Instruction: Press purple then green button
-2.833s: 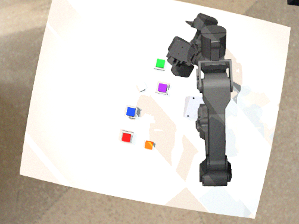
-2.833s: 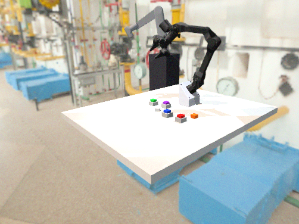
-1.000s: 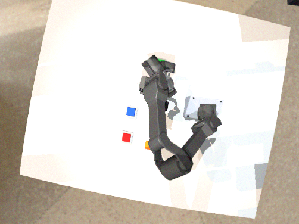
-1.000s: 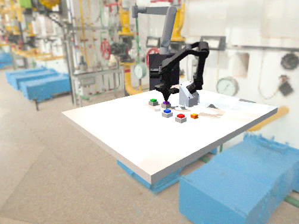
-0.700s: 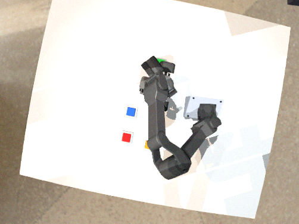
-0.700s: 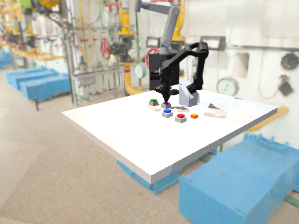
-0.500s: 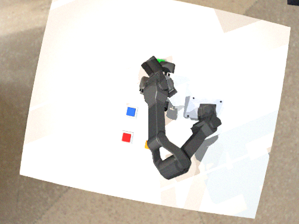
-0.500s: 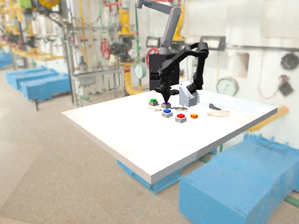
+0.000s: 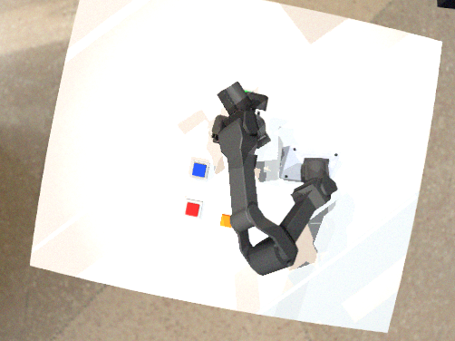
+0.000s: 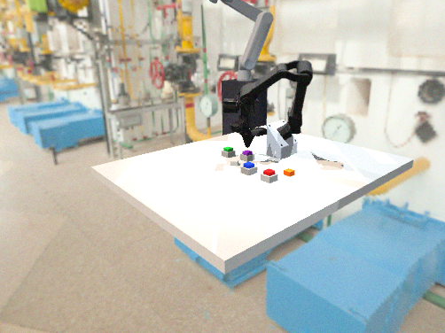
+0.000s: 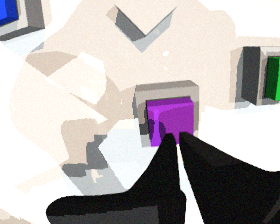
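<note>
The purple button (image 10: 247,153) (image 11: 175,117) sits in a grey housing; in the top view the arm hides it. My gripper (image 10: 247,145) (image 11: 175,139) is shut and empty. Its fingertips point down just above the purple button, with a small gap in the exterior view; in the wrist view they overlap the cap's near edge. The purple cap stands raised. The green button (image 10: 228,149) (image 11: 273,79) stands beside it, to the right in the wrist view; only a green sliver shows past the gripper in the top view.
The blue button (image 9: 199,170) (image 10: 248,166) (image 11: 7,12) and red button (image 9: 192,209) (image 10: 269,172) stand nearby. An orange block (image 9: 226,220) (image 10: 289,172) lies near the red button. A small white block (image 10: 234,163) (image 11: 131,29) lies between the green and blue buttons.
</note>
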Robot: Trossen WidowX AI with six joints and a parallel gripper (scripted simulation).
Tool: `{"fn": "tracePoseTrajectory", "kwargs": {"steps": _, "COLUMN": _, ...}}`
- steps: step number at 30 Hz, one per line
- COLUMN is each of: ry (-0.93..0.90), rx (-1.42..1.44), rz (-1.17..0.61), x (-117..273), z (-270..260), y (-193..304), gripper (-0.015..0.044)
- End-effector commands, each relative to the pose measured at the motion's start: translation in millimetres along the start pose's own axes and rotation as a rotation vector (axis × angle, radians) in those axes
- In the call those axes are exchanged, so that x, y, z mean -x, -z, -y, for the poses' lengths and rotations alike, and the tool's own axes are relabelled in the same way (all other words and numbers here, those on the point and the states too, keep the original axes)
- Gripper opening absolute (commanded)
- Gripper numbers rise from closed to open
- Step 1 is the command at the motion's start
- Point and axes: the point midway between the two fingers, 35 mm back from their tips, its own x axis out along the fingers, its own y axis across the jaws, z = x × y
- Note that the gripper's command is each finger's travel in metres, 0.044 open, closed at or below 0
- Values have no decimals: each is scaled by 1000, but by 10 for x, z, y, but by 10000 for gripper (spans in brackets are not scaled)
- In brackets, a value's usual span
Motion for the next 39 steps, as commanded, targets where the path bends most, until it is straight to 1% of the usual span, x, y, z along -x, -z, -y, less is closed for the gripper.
{"fn": "tracePoseTrajectory", "kwargs": {"steps": 1, "ry": 5, "rx": 6, "rz": -1, "x": 82, "z": 1, "y": -6, "gripper": 20}}
{"fn": "tracePoseTrajectory", "kwargs": {"steps": 3, "ry": 6, "rx": 6, "rz": -1, "x": 180, "z": 8, "y": -17, "gripper": 20}}
{"fn": "tracePoseTrajectory", "kwargs": {"steps": 6, "ry": 7, "rx": 5, "rz": -2, "x": 597, "z": 10, "y": -17, "gripper": 20}}
{"fn": "tracePoseTrajectory", "kwargs": {"steps": 7, "ry": 7, "rx": 5, "rz": -2, "x": 675, "z": 5, "y": -9, "gripper": 20}}
{"fn": "tracePoseTrajectory", "kwargs": {"steps": 12, "ry": 7, "rx": 5, "rz": -2, "x": 705, "z": 21, "y": -15, "gripper": 20}}
{"fn": "tracePoseTrajectory", "kwargs": {"steps": 14, "ry": 8, "rx": 5, "rz": -1, "x": 727, "z": 174, "y": -78, "gripper": 20}}
{"fn": "tracePoseTrajectory", "kwargs": {"steps": 17, "ry": 11, "rx": 6, "rz": 0, "x": 748, "z": 541, "y": -196, "gripper": 20}}
{"fn": "tracePoseTrajectory", "kwargs": {"steps": 20, "ry": 12, "rx": 7, "rz": 0, "x": 729, "z": 903, "y": -272, "gripper": 20}}
{"fn": "tracePoseTrajectory", "kwargs": {"steps": 22, "ry": 12, "rx": 7, "rz": 0, "x": 719, "z": 988, "y": -284, "gripper": 20}}
{"fn": "tracePoseTrajectory", "kwargs": {"steps": 26, "ry": 13, "rx": 7, "rz": 0, "x": 693, "z": 990, "y": -287, "gripper": 20}}
{"fn": "tracePoseTrajectory", "kwargs": {"steps": 27, "ry": 13, "rx": 7, "rz": 1, "x": 616, "z": 995, "y": -293, "gripper": 20}}
{"fn": "tracePoseTrajectory", "kwargs": {"steps": 30, "ry": 11, "rx": 8, "rz": 1, "x": 198, "z": 997, "y": -294, "gripper": 20}}
{"fn": "tracePoseTrajectory", "kwargs": {"steps": 31, "ry": 11, "rx": 8, "rz": 1, "x": 124, "z": 993, "y": -289, "gripper": 20}}
{"fn": "tracePoseTrajectory", "kwargs": {"steps": 39, "ry": 11, "rx": 8, "rz": 1, "x": 44, "z": 993, "y": -289, "gripper": 20}}
